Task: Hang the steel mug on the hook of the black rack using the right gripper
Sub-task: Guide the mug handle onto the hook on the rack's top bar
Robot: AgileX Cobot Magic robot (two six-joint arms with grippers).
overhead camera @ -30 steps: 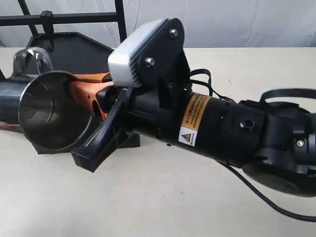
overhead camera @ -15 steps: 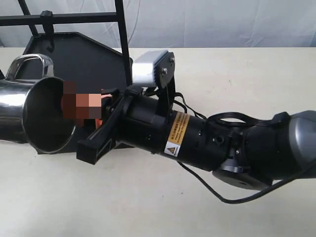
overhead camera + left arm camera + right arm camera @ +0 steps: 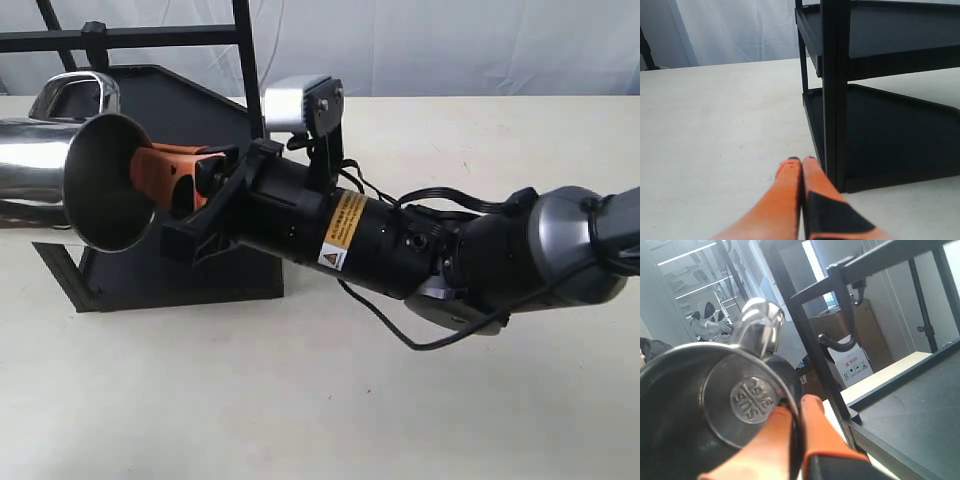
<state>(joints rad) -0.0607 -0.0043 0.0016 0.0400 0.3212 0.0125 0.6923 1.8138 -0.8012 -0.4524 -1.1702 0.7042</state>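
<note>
The steel mug [image 3: 60, 180] is mirror-bright silver with a dull grey interior — its base is stamped "SUS 316" in the right wrist view. The black rack [image 3: 170, 120], crossbar and hook [image 3: 852, 287] are all matte black. The right pincer [image 3: 165, 178] has orange fingers [image 3: 815, 430] on a black arm bearing a yellow warning label [image 3: 338, 230] and a grey camera box [image 3: 290, 100]. The table [image 3: 300, 400] is cream.

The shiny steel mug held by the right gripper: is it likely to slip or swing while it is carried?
The shiny mirror-finish steel mug probably is slippery: its polished wall gives little friction. The right gripper pinches only its rim, one orange finger inside, so it may pivot. It looks rigid and empty, likely light.
</note>
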